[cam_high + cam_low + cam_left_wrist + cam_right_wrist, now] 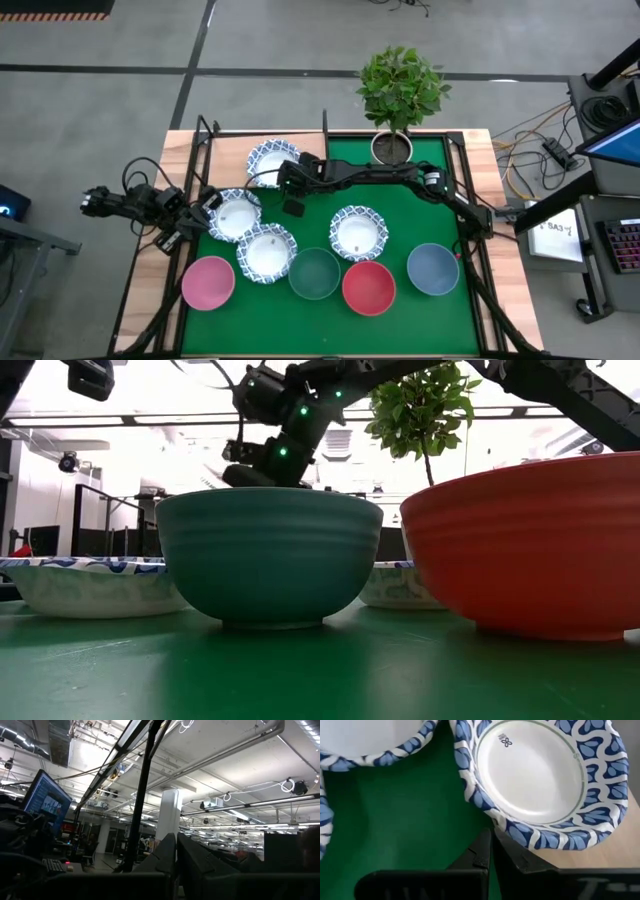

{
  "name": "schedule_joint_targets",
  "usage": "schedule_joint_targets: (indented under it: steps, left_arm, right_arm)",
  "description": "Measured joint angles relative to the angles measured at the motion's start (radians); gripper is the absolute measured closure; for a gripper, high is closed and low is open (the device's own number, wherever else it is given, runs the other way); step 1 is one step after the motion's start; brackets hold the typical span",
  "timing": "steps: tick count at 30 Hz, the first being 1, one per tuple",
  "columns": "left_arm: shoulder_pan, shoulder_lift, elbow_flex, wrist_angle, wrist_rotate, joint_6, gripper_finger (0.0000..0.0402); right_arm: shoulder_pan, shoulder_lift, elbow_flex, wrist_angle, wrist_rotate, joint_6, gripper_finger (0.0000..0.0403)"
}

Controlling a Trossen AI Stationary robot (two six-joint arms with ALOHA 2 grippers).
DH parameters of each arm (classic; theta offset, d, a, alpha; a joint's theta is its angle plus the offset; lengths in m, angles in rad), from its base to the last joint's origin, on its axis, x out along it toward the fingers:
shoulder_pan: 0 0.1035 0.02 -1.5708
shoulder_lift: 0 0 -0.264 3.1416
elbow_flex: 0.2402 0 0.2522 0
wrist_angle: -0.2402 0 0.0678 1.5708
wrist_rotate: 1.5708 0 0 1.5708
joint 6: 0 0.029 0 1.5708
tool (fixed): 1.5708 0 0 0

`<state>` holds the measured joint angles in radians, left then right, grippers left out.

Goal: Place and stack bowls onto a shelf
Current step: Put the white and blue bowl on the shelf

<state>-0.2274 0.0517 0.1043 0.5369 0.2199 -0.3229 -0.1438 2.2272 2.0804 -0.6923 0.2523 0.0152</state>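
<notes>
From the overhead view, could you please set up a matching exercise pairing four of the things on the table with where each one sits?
Things:
1. pink bowl
2. grey-blue bowl
3. plant pot
4. red bowl

Places:
A. far edge of the green mat, under the leafy plant
B. left end of the near row
C. between the green bowl and the grey-blue one
D. right end of the near row

Pairs: 1-B, 2-D, 3-A, 4-C

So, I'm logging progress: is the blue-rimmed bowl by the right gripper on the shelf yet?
Partly: the bowl overhangs the green mat and the wooden shelf, right gripper at its rim.
</notes>
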Motion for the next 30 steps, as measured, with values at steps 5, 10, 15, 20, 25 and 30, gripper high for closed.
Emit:
schedule_joint_targets:
  steps: [5,10,15,20,25,30]
  left_arm:
    - [0.0,0.0,0.0,0.0,0.0,0.0,0.0402]
    - [0.0,0.0,0.0,0.001,0.0,0.0,0.0402]
    - [0.0,0.0,0.0,-0.001,0.0,0.0,0.0402]
    - [0.0,0.001,0.0,-0.003,-0.001,0.001,0.0402]
    - [0.0,0.004,0.0,-0.005,-0.002,0.035,0.0402]
    - [-0.001,0.011,0.0,-0.006,-0.024,0.078,0.0402]
  right_arm:
    - [-0.018,0.005,-0.053,0.164,0.008,-0.054,0.0394]
    - [-0.029,0.021,-0.074,0.46,0.023,-0.16,0.0394]
    - [-0.015,-0.001,-0.043,0.542,0.058,-0.271,0.0394]
    - [0.027,-0.106,-0.038,0.334,0.061,-0.272,0.0394]
    - [0.097,-0.201,-0.11,0.216,0.054,-0.282,0.0394]
    - [0.158,-0.363,-0.334,0.291,0.031,-0.285,0.0394]
